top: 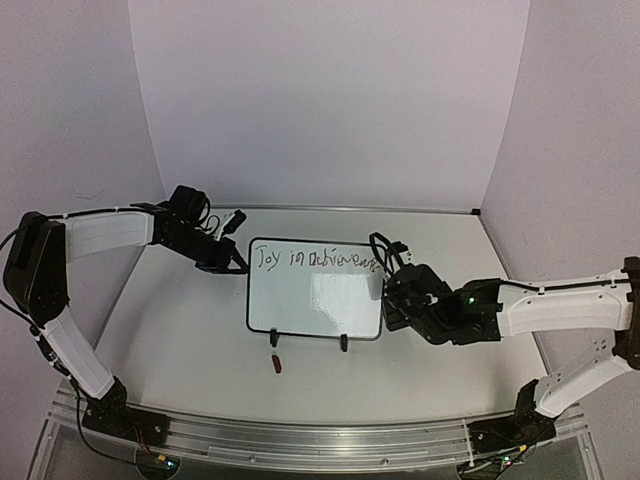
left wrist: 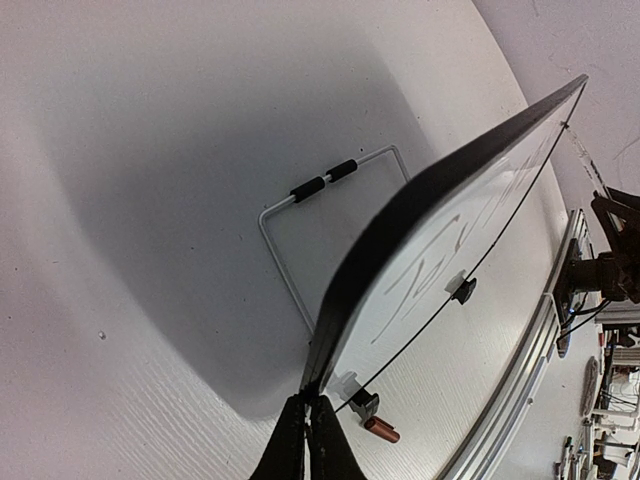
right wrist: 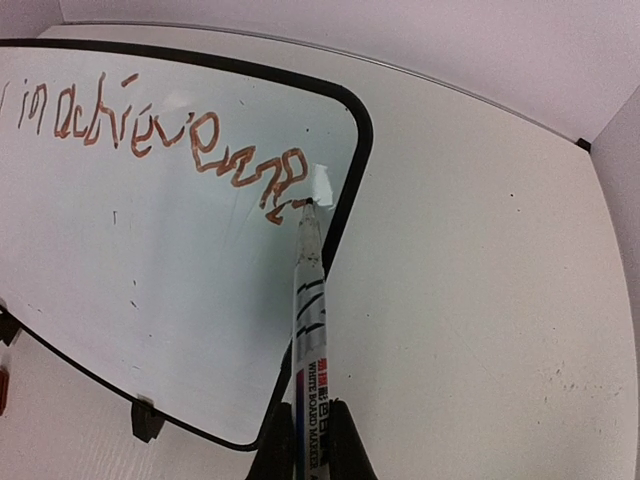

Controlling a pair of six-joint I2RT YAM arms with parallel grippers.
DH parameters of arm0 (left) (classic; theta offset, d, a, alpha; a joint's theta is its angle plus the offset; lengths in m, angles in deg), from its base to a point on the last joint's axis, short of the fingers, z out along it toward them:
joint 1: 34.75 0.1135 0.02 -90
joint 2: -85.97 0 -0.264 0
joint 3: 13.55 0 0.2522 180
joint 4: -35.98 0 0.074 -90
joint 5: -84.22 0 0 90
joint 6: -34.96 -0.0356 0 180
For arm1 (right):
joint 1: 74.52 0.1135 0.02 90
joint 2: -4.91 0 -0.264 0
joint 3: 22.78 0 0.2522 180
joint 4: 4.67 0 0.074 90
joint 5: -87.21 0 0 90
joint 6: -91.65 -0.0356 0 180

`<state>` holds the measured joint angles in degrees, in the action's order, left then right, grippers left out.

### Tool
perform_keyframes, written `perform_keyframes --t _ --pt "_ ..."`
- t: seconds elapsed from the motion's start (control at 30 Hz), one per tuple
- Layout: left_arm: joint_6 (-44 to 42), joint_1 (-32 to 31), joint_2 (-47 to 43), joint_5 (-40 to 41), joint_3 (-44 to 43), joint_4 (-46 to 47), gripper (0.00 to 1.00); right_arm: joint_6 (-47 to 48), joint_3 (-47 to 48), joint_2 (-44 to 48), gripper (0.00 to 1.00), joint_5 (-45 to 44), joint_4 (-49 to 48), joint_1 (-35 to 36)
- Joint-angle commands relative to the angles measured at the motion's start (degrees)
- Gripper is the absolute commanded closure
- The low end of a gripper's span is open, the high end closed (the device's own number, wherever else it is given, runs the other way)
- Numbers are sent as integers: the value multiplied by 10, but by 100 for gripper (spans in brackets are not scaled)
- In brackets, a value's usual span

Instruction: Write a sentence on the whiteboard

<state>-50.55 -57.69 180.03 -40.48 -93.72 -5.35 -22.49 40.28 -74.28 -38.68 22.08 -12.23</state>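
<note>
So, mid-sentence by the look of it. The whiteboard (top: 315, 305) stands about mid-worktop, between the two arms and a bit nearer the far edge. It leans back on a wire stand (left wrist: 307, 188) w/ its two clip feet (top: 343, 343) on the worktop (top: 180, 340).

The left tool (top: 236, 264) is pinched narrow on the board's top-left corner, fingers clamped on the black frame, prob. to steady it. The right tool (right wrist: 310, 445) is closed tight round a marker (right wrist: 309, 300), barrel pointing up and away from the wrist cam. The tip touches the board right by the frame, near its top-right corner.

One line of orange-brown script runs along the top: "Joy in achievem..." or similar; the last letters are cramped and hard to read. The rest of the board below is blank. A small red-brown bit, maybe the marker cap (top: 277, 365), lies on the worktop just in front of the feet, toward the near edge.

My read: the step in hand is finishing that last word, and the row is out of room. The next move likely calls for a small lift of the tip, then a shift back toward the board's left side and lower to start a 2nd row. Pressure should stay light so the board doesn't rock on its stand, w/ the left grip holding firm throughout.
</note>
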Motion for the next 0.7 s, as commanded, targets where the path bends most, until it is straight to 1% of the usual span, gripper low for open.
perform_keyframes --t 0.0,0.27,0.5,0.67 --pt "-3 -1 1 10 -28 -2 97 -14 9 19 100 -27 15 -3" --pt "-2 -2 -1 10 -28 -2 97 -18 7 31 100 -30 23 -3" --pt "-3 -1 -1 11 -28 -2 97 1 8 58 100 -15 20 -3" --pt "-3 -1 -1 11 -28 -2 97 16 12 56 100 -4 6 -4"
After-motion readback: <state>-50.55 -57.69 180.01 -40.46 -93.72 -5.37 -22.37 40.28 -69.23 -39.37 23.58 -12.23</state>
